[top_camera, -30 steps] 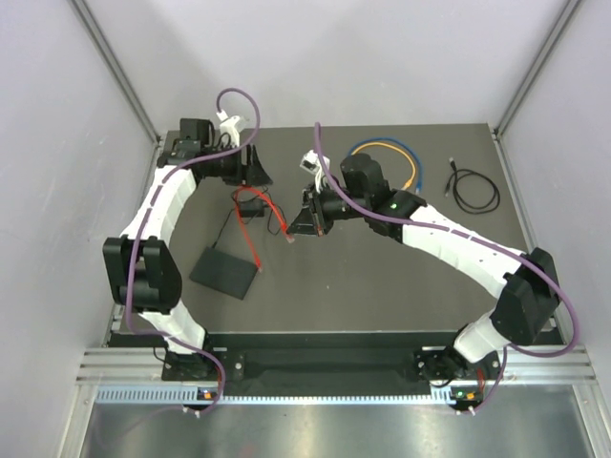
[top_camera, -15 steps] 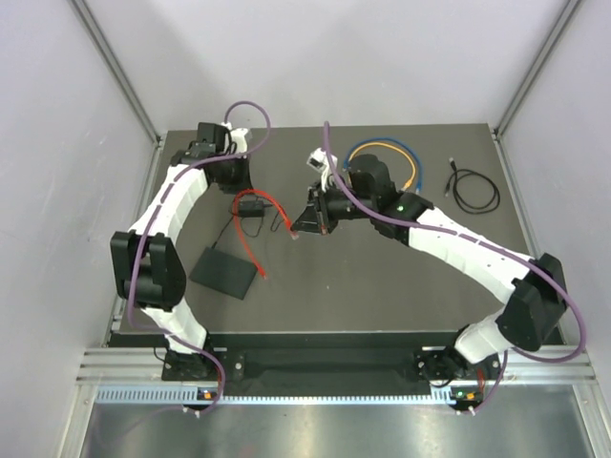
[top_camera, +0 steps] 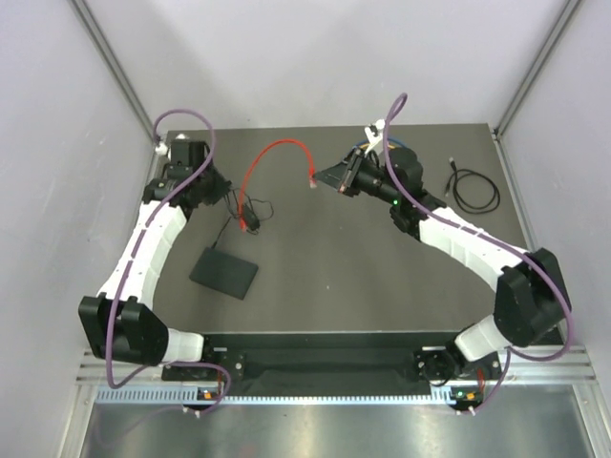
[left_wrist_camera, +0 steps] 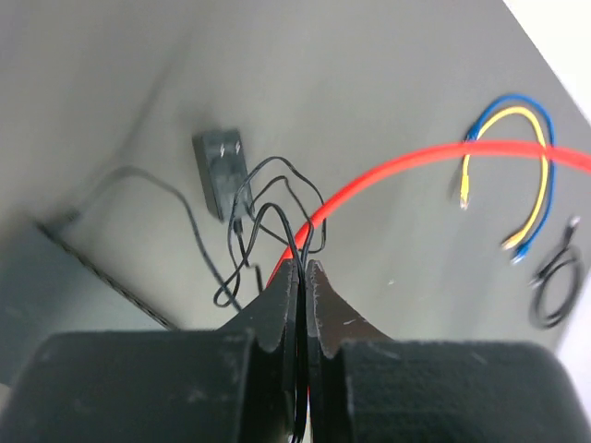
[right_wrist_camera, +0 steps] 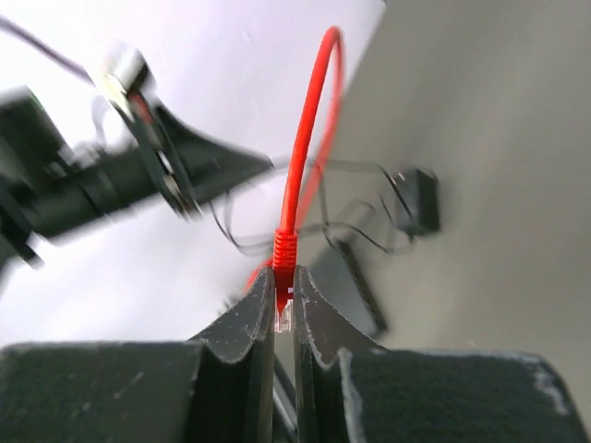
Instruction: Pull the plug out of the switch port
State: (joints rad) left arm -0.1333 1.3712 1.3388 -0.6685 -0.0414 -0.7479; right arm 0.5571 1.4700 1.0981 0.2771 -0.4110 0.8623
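Red plug (right_wrist_camera: pixel 284 312) | clamped between right jaws | switch (top_camera: pixel 223 273) well apart

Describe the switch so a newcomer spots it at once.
On the dark table, look at the near-left part. The switch lies flat there: a thin matte-black slab, plain-topped, unlike the small power adapter behind it with its tangled thin cord.

Seen from overhead, the left arm (top_camera: pixel 143 248) is bent at a low elbow and stretched toward 12 o'clock. The left gripper (left_wrist_camera: pixel 302 268) is pointed toward 4 o'clock, its fingers pressed together. The right arm (top_camera: pixel 458 243) is extended toward 10 o'clock. The right gripper (right_wrist_camera: pixel 284 277) is aimed at 9 o'clock and clamped on a red plug (right_wrist_camera: pixel 283 309).
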